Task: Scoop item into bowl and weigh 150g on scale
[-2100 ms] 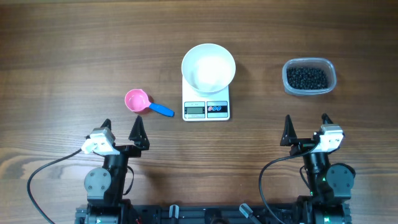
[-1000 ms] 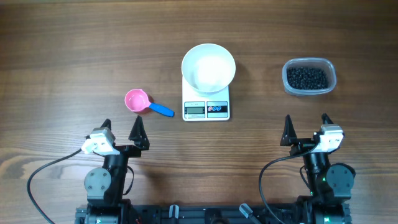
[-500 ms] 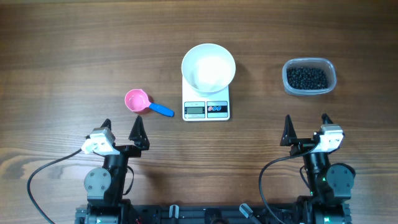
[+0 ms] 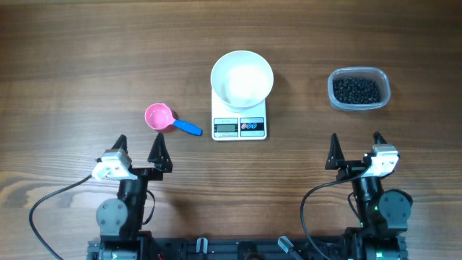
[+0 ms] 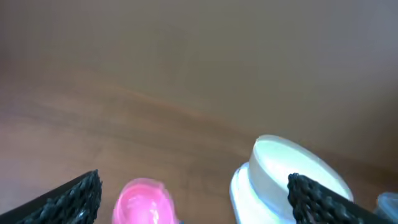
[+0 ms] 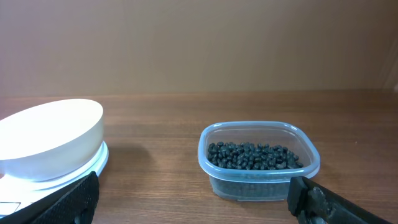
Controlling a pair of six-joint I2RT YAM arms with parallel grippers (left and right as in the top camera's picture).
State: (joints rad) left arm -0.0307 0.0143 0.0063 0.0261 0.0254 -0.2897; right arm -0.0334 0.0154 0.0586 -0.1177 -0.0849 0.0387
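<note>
Left gripper (image 4: 138,141): jaws are spread wide and nothing is held; it is held well above the worktop (image 4: 72,65), near the robot's edge.
Pink scoop (image 4: 159,116): it is lying on the worktop just ahead of the left gripper and a little to its right. Its long axis is slanted, with the cup at the far left and the blue handle (image 4: 189,128) trailing right and towards the robot, ending just beside the scale.
Scale (image 4: 240,124): it is set at the centre, display and buttons facing the robot.
Bowl (image 4: 242,78): it is seated on the scale platform, and no pellets are seen in it.
Pellets (image 4: 356,89): they are heaped in a clear plastic tub (image 4: 382,78), well to the right of the scale.
Right gripper (image 4: 355,139): jaws are wide apart and empty; the tub lies straight ahead of it.
Deciding relation: the scoop is judged to belong to the left arm, which is much nearer. The handle is likely best approached with the jaws turned across its slant. The pellets lie on the far side of the scale from the scoop.
</note>
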